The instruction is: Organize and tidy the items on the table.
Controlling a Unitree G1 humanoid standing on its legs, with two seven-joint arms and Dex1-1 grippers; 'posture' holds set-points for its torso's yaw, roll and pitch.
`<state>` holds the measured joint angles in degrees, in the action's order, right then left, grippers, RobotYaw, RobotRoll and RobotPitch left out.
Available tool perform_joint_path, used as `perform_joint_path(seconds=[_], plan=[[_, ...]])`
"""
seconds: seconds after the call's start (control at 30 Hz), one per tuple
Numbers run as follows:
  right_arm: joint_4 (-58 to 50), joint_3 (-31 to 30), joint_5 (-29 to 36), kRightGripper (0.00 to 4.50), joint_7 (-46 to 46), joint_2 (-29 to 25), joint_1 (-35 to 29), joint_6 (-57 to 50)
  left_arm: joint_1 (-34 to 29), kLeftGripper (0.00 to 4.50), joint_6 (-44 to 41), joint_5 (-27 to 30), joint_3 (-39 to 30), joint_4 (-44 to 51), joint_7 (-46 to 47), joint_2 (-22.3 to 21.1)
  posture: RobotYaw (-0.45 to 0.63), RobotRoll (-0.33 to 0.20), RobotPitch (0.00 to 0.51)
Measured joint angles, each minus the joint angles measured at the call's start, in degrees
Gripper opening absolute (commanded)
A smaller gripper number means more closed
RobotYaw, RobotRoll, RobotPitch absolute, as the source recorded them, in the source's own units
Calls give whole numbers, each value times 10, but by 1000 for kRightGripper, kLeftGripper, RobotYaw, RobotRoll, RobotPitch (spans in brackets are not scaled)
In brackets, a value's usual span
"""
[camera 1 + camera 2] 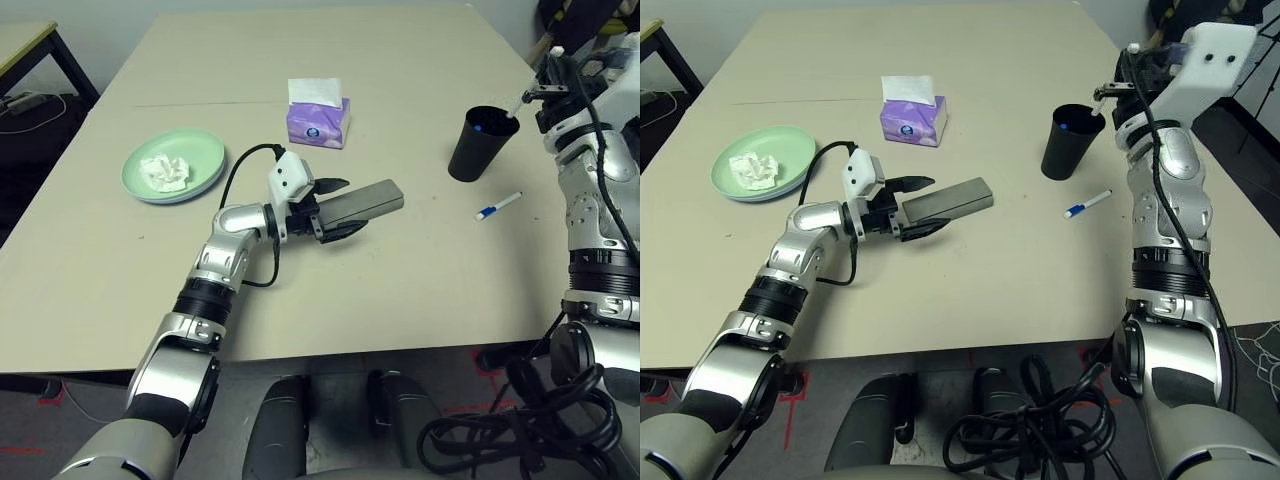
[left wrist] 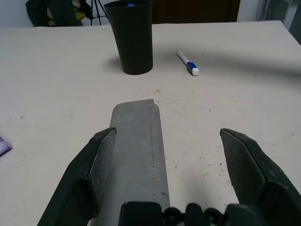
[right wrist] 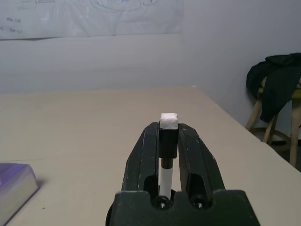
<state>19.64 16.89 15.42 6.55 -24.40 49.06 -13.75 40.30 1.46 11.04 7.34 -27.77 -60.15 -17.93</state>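
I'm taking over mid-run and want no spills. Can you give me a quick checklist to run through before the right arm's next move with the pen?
1. Right gripper shut on pen: ok.
2. Black cup upright: ok.
3. Room in the cup: cannot tell; something blue already sits inside.
4. Held pen's tip at the cup's mouth: ok.
5. Left gripper open around the grey glasses case, well away from the cup: ok.
6. All pens gathered: not ok; second pen lies on the table.

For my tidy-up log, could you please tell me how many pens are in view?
3 pens. One lies on the table beside the black cup, a blue-capped one stands inside it, and one is held by the right gripper. The cup may hide more.
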Motion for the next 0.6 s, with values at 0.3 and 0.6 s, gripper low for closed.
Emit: perform_joint_path(seconds=[0.3,0.6], plan=[[41,-5,-4,423,10,-11,35,-49,0,4500,-14,0,0,8,0,-4,45,0,118],[14,-7,-10,4243,18,-17,25,-84,-6,4500,-22,1,0,25,0,-10,39,0,119]])
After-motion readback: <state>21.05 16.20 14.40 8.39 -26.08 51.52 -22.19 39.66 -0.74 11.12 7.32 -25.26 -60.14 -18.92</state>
